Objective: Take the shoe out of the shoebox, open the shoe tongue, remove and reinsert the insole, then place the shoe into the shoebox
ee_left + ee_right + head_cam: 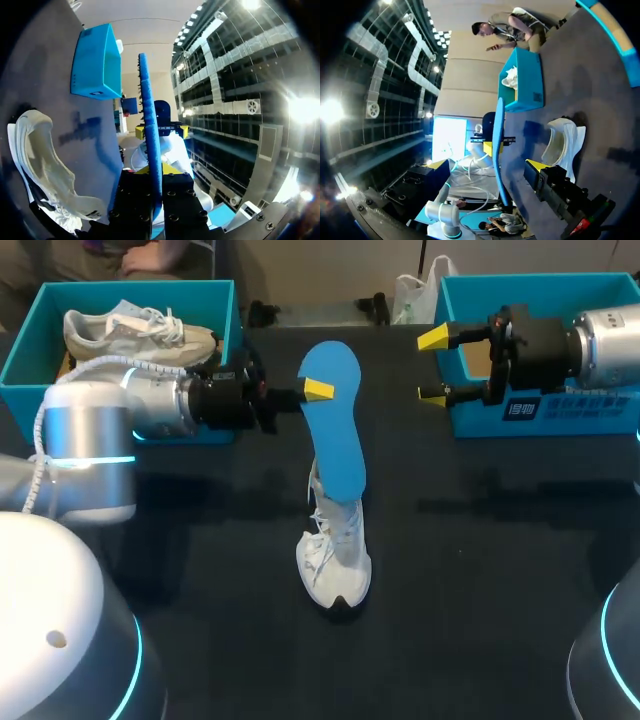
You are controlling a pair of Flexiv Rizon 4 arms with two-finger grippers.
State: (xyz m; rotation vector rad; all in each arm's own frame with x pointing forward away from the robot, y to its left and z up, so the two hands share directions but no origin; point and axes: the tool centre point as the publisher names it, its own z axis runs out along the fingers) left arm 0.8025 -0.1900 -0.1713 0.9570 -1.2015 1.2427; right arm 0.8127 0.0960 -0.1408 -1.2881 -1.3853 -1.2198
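The left claw (318, 390) is closed on the far part of the blue insole (335, 435) and holds it raised above the table (500, 570). The insole's near end reaches the opening of the white shoe (335, 560), which lies mid-table with its toe near; whether the two touch cannot be told. The right claw (433, 367) hangs open and grips nothing, right of the insole, by the right box (520, 282). A second shoe (135, 332) sits in the far left box (100, 290)
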